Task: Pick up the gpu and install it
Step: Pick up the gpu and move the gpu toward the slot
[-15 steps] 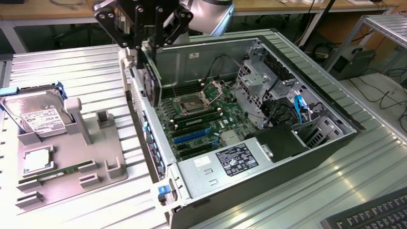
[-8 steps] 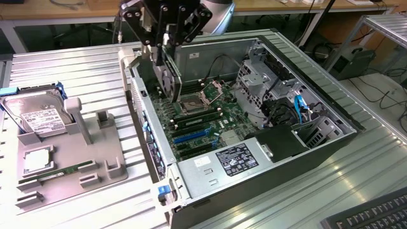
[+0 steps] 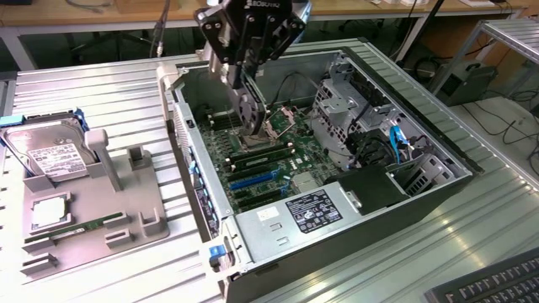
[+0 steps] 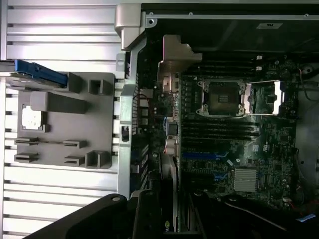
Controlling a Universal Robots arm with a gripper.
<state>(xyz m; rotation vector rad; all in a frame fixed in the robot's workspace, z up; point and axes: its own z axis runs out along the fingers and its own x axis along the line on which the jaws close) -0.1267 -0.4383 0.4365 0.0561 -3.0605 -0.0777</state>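
Pickup looks done: gripper (image 3: 246, 88) clamped on gpu (image 3: 250, 120), which hangs edge-down inside case (image 3: 337, 265) above motherboard (image 3: 291, 154), not yet seated in blue slots (image 3: 252, 181).

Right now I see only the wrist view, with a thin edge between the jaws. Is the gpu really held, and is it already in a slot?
Observer: Held: the gpu hangs upright under the gripper, above the motherboard, not in the blue slots.
Operator: What lies beyond those slots, hidden by my gripper body?
Observer: A power supply with a black label, at that end of the case.
Operator: And the blue thing on the fixture?
Observer: A hard drive with a white label, leaning in the gray fixture.
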